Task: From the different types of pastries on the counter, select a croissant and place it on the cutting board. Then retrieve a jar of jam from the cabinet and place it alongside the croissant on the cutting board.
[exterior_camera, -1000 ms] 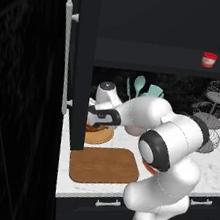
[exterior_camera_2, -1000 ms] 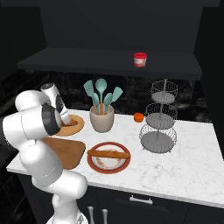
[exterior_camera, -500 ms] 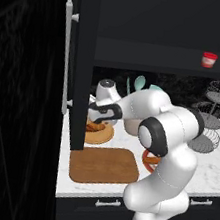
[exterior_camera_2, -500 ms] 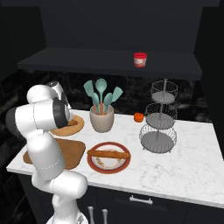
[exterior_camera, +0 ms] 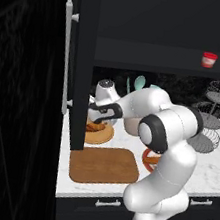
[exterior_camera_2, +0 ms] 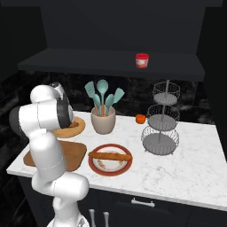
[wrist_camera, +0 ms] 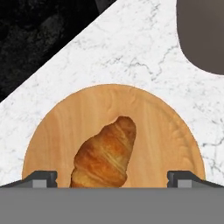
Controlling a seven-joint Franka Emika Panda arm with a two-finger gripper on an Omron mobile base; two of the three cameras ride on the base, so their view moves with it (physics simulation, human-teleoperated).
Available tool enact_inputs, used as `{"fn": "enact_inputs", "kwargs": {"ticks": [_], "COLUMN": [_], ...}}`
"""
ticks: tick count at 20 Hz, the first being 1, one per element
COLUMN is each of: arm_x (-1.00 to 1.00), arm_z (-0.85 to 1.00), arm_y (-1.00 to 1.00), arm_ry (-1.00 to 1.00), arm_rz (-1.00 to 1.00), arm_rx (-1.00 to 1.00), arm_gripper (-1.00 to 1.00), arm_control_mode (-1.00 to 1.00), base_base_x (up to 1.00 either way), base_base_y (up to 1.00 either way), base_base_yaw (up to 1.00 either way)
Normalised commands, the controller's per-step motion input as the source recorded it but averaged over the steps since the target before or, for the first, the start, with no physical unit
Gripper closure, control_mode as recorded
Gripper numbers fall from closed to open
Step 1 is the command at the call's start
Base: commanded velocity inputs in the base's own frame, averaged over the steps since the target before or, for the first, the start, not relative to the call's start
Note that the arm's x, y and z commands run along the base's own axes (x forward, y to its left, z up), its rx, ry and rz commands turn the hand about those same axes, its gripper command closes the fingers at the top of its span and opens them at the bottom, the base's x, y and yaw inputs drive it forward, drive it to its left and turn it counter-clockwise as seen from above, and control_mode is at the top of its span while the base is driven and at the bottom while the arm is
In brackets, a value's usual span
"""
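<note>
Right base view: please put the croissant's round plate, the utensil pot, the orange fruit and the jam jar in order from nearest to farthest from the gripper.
The gripper hangs open over the plate.
1. Round wooden plate, directly below it, counter's left end.
2. Utensil pot, just right of the plate.
3. Orange fruit, further right, beside the wire stand.
4. Jam jar, up on the cabinet shelf.
</note>
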Motion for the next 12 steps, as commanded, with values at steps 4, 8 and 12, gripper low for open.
{"fn": "enact_inputs", "kwargs": {"ticks": [4,8,12], "arm_x": [0.06,0.00,0.00], "arm_z": [-0.41,-0.06,-0.14], "arm_y": [0.04,0.08,0.11], "arm_ry": [0.02,0.01,0.04], "arm_rz": [0.00,0.00,0.00], "arm_rx": [0.00,0.00,0.00], "arm_gripper": [-1.00,-1.00,-1.00], "arm_control_mode": [-1.00,-1.00,-1.00], "base_base_x": [0.00,0.00,0.00], "base_base_y": [0.00,0.00,0.00], "base_base_yaw": [0.00,0.00,0.00]}}
